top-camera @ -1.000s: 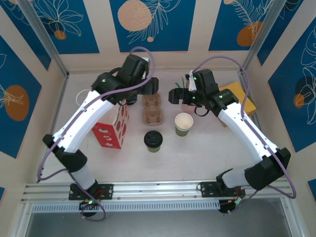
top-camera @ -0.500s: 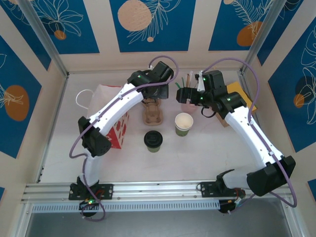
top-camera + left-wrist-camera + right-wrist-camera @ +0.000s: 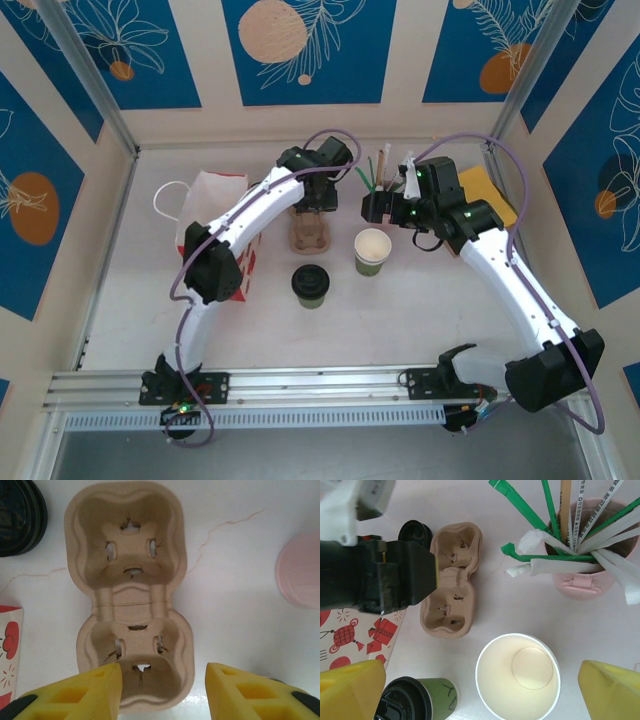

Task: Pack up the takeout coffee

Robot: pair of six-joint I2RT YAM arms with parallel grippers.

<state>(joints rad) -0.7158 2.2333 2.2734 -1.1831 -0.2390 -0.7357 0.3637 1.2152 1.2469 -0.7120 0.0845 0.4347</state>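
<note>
The small green paper cup with a black plastic lid (image 3: 311, 285) stands upright on the white counter (image 3: 400, 300), nearest the arm bases. Beyond it, the right claw (image 3: 481, 667) gapes wide by a lidless green cup (image 3: 517, 680). The left claw (image 3: 162, 672), jaws apart, hovers over the brown pulp two-cup carrier (image 3: 131, 580).

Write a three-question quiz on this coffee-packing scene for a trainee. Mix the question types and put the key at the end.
1. True or false: the takeout coffee stands outside the cup carrier.
2. The left gripper hovers over which thing? A the cup carrier, B the lidless cup, C the paper bag.
3. Fill in: the jaws of the right gripper stand ___.
Key: 1 true; 2 A; 3 open.
</note>
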